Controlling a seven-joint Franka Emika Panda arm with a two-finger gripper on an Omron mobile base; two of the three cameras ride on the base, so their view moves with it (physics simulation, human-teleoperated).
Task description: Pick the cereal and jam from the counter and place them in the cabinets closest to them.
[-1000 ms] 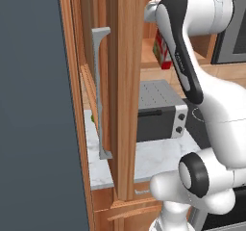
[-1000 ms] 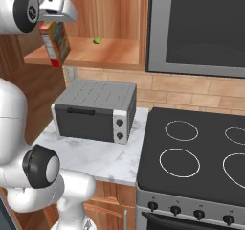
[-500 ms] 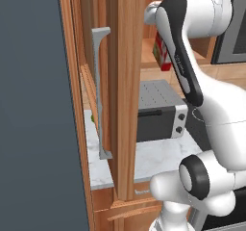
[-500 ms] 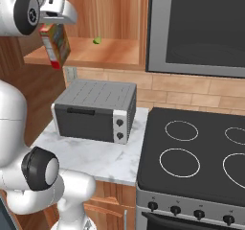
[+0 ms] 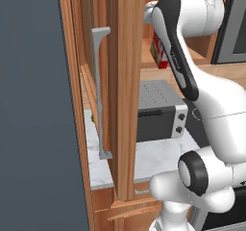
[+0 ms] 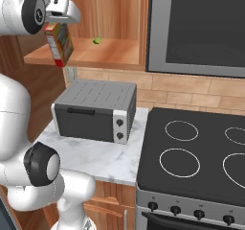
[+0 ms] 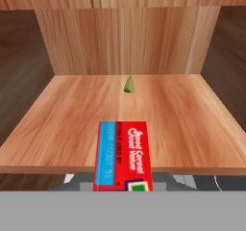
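1. You have the hand [image 6: 57, 24] pinched on the cereal [image 6: 58, 44], which hangs tilted at the front edge of the cabinet shelf [image 6: 112, 55], not yet over it.
2. Carry the cereal further in past that edge, level it, and lower it until its base meets the wood before you let go.
3. Set it short of the small green cone-shaped thing [image 7: 129, 84] at the back of the shelf.
4. The cereal is a thin, flat-sided printed carton; the shelf is smooth wood grain; the toaster oven [image 6: 94, 110] below the shelf is a grey metal block on the marbled tabletop [image 6: 103, 158].
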